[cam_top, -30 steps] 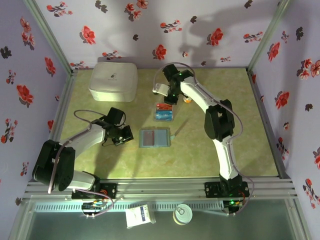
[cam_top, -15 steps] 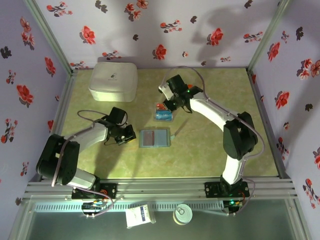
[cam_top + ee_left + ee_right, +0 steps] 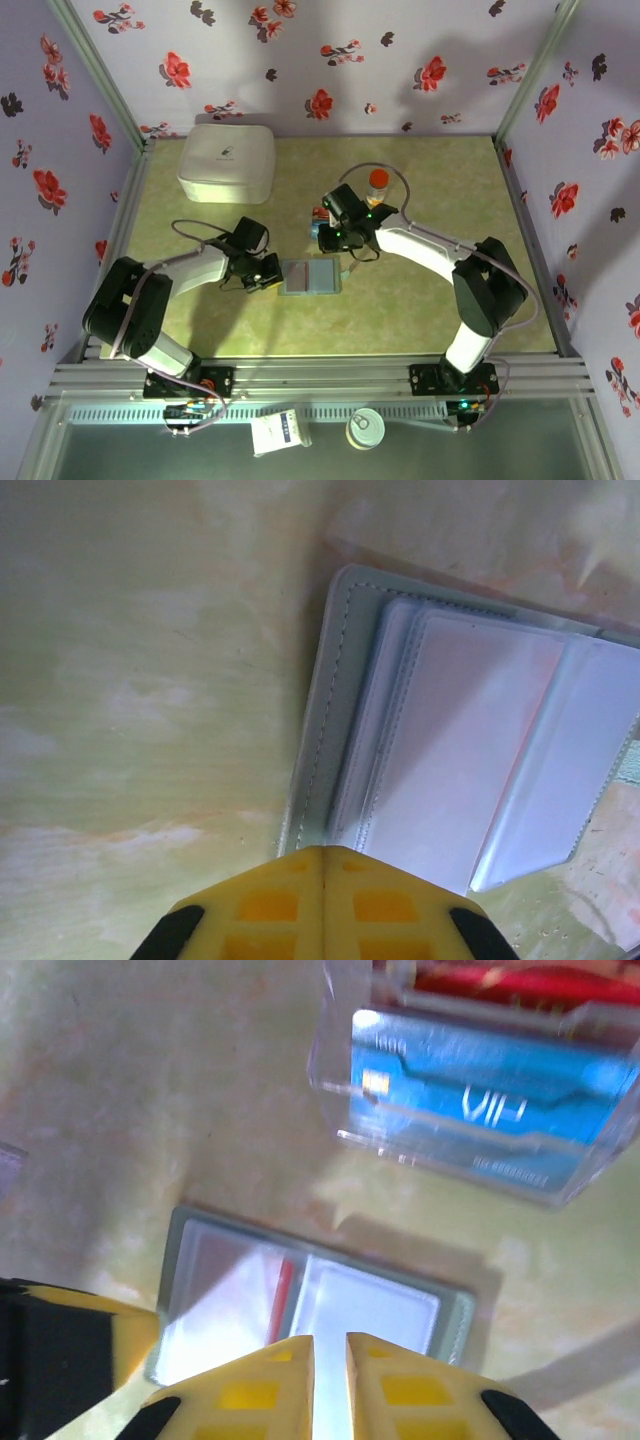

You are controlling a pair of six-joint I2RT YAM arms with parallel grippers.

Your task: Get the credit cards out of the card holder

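**Hidden / unclear**
- From above, your right arm [image 3: 430, 245] covers most of the clear plastic piece [image 3: 335, 1070].
- The right wrist view shows this piece cut off at the top of the frame. The blue card [image 3: 480, 1100] lies inside it. The red card [image 3: 520, 980] is behind that and mostly out of frame.
- A thin red strip [image 3: 284, 1290] sits at the fold of the card holder [image 3: 312, 276]. You cannot tell what it is.
- The holder's pockets are washed out to white in both wrist views.

**Surface and room**
- Flowered walls [image 3: 300, 60] close three sides.
- The surface [image 3: 440, 310] is mottled green.
- A white box [image 3: 226, 160] stands in the far-left corner.
- An orange-capped bottle [image 3: 378, 181] stands just behind the right wrist.
- The card holder lies open and flat near the middle, just in front of the clear piece.

**Claws**
- Left claw [image 3: 322, 865]: the fingers are pressed together with nothing between them. It sits at the holder's left edge; you cannot tell whether it touches.
- Right claw [image 3: 330, 1350]: the fingers stand a narrow slit apart and grip nothing. It is over the holder's far edge, near the clear piece.

**Edges / room**
- A metal rail [image 3: 320, 372] bounds the near edge.
- Apart from the bottle, the right half of the surface and the near strip are bare.
- The two claws are close together, on either side of the holder.
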